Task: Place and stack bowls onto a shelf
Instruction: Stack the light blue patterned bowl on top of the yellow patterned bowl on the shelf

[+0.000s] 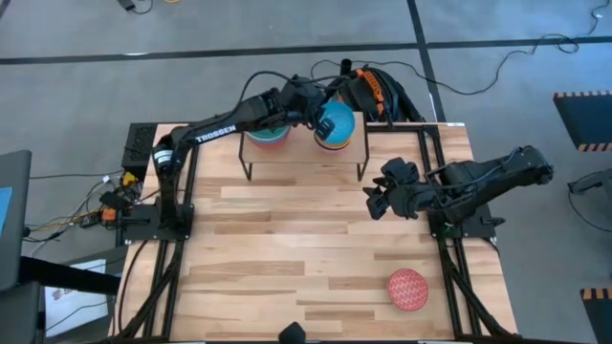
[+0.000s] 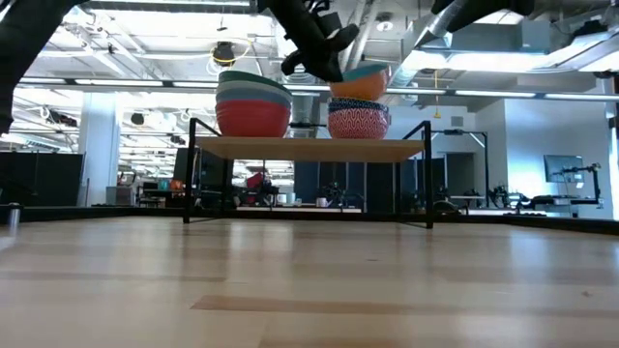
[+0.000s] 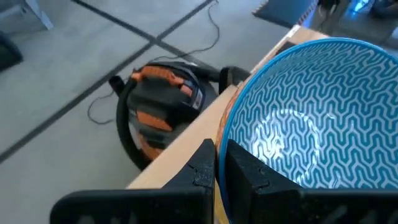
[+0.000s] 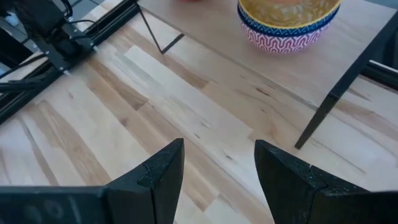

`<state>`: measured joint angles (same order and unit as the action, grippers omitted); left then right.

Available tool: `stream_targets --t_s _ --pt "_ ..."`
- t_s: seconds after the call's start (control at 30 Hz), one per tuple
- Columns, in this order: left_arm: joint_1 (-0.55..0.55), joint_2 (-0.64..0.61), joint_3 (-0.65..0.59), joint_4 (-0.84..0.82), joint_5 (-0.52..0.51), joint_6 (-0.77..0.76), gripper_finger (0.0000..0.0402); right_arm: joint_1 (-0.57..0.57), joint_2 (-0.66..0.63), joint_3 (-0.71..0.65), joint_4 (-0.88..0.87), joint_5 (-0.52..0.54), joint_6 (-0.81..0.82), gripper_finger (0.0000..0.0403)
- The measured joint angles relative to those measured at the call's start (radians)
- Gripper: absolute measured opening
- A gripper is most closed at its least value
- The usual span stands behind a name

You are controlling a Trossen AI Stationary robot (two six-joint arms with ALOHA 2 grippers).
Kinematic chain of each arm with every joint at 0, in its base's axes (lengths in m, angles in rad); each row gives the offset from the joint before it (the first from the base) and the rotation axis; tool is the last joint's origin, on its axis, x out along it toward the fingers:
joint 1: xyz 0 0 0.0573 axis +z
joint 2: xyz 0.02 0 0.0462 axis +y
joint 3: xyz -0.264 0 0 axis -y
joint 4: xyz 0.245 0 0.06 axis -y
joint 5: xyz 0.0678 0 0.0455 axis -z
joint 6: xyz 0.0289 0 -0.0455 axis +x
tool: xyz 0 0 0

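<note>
The light-wood shelf (image 1: 358,143) (image 2: 309,148) stands at the table's far edge. On its left part sits a bowl stack (image 1: 268,135) (image 2: 253,104), red at the bottom. On its right part sits a second stack (image 2: 358,118) (image 4: 287,25): pink patterned, blue, then yellow. My left gripper (image 1: 319,115) (image 3: 219,154) is shut on a blue-white patterned bowl (image 1: 336,122) (image 3: 311,118) right over that second stack. My right gripper (image 1: 375,201) (image 4: 219,155) hovers open over the table's right part, touching nothing. A red patterned bowl (image 1: 408,289) rests on the table near the front right. My left gripper pinches the rim of the blue-white patterned bowl (image 3: 222,134), one finger (image 3: 249,168) inside and one (image 3: 202,165) outside. The fingers come from the table's left, slanting down. The bowl is upright over the yellow bowl (image 2: 356,89); whether it rests in it I cannot tell.
The shelf's thin black legs (image 1: 249,167) (image 4: 323,115) stand on the tabletop. An orange-and-black device (image 3: 161,102) with cables lies on the floor behind the table's far edge. Bare tabletop (image 1: 287,258) stretches in front of the shelf.
</note>
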<state>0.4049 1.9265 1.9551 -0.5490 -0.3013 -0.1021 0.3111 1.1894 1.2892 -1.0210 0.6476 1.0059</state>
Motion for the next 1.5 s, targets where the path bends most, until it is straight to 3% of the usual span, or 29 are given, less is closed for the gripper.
stream_targets --t_s 0.3,0.63,0.8,0.93,1.03,1.1,1.2,1.4,1.5 --pt "0.0 0.009 0.0 -0.025 0.0 0.08 0.0007 0.0 -0.001 0.0 -0.011 -0.01 0.024 0.022" --pt "0.001 0.008 0.0 -0.024 0.054 0.096 0.0079 -0.002 -0.001 0.0 -0.019 -0.016 0.048 0.022" --pt "0.001 0.002 0.0 -0.023 0.054 0.059 0.0108 -0.057 -0.001 0.0 -0.017 -0.012 0.043 0.022" --pt "0.005 -0.026 0.0 -0.017 0.053 0.056 0.0115 -0.166 -0.001 0.0 0.028 0.018 -0.071 0.022" --pt "0.005 -0.064 0.0 -0.021 0.035 0.051 0.0116 -0.294 -0.001 0.0 0.148 0.008 -0.299 0.022" --pt "0.005 -0.099 0.0 -0.021 0.027 0.035 0.0116 -0.393 0.003 0.0 0.273 -0.069 -0.481 0.022" --pt "0.005 -0.159 0.0 -0.038 0.025 0.007 0.0116 -0.558 0.01 -0.001 0.43 -0.27 -0.665 0.022" --pt "-0.034 -0.25 -0.028 -0.152 -0.06 -0.029 0.0116 -0.858 0.011 -0.147 0.733 -0.718 -0.797 0.022" --pt "-0.072 -0.283 -0.101 -0.162 -0.089 -0.045 0.0116 -0.936 0.01 -0.218 0.847 -0.837 -0.857 0.0215"
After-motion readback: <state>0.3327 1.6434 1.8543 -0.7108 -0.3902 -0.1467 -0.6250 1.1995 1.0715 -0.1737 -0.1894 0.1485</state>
